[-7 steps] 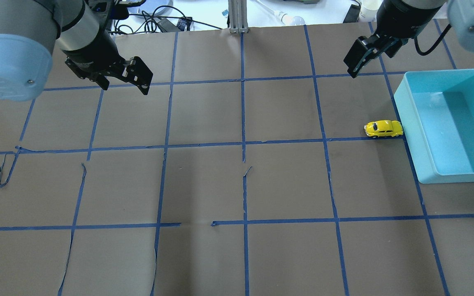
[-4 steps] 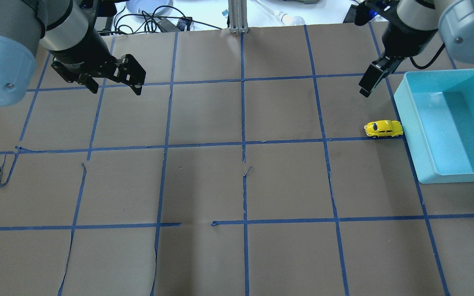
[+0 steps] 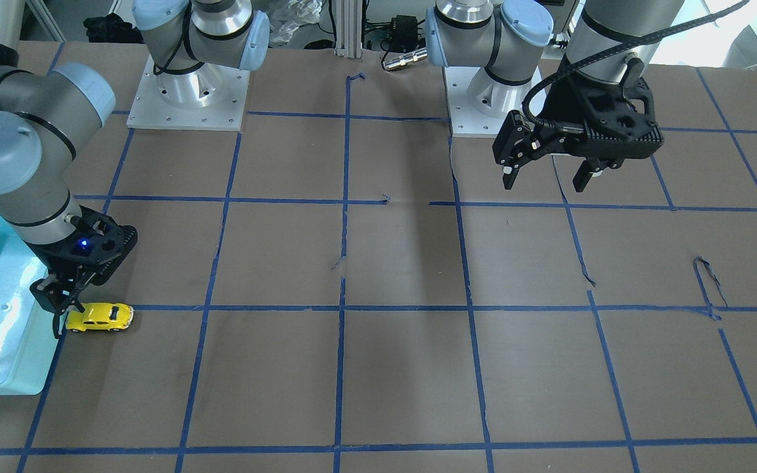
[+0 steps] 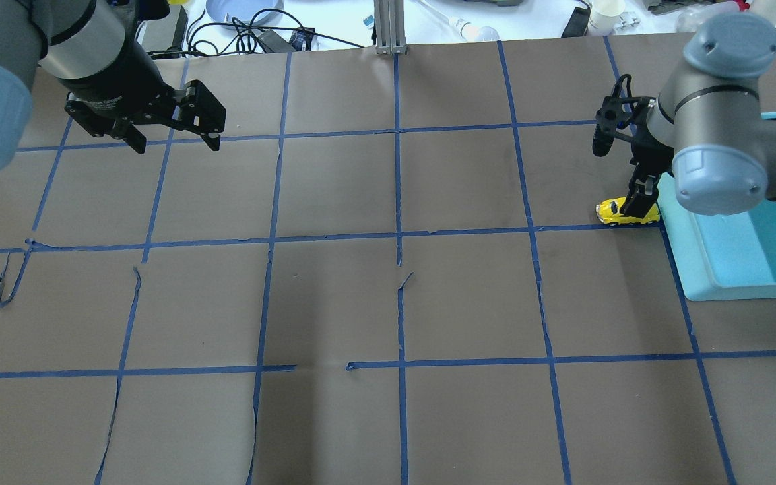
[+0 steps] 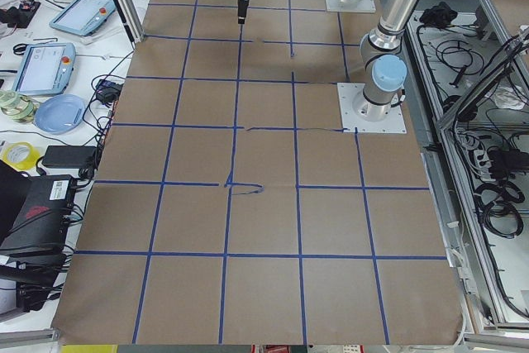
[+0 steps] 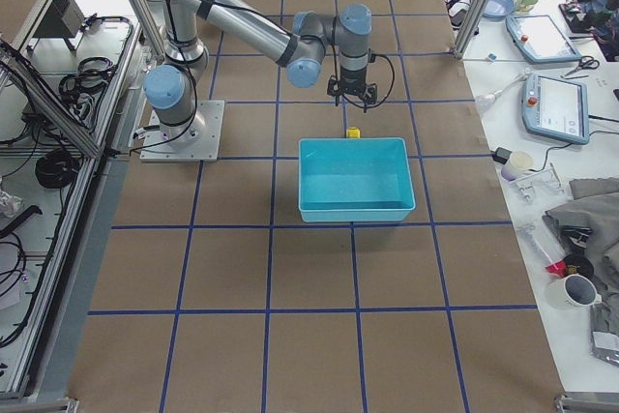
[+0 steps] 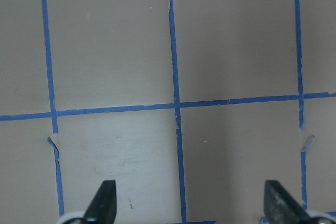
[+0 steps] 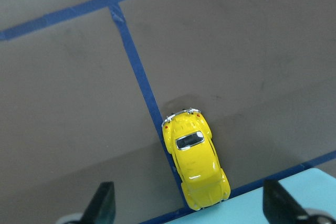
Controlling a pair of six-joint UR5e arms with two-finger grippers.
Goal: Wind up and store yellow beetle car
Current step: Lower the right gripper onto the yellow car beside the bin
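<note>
Presently: tiny glossy yellow toy beetle car, lower centre of right-wrist frame, on brown papered bench, just beside turquoise plastic bin. Likely light, rigid, slippery; grip across door sides. Right hand wide open, empty, overhead; left hand open, empty.

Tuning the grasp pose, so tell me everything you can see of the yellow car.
The yellow car is a small toy with a rounded beetle body, glossy bright yellow, with a dark roof window, a silvery bumper and tiny red lights at one end. It stands upright on its wheels on the brown table, along a blue tape line, its other end at the wall of the light blue bin. The open right gripper hangs over it, a finger to each side, not gripping it.
</note>
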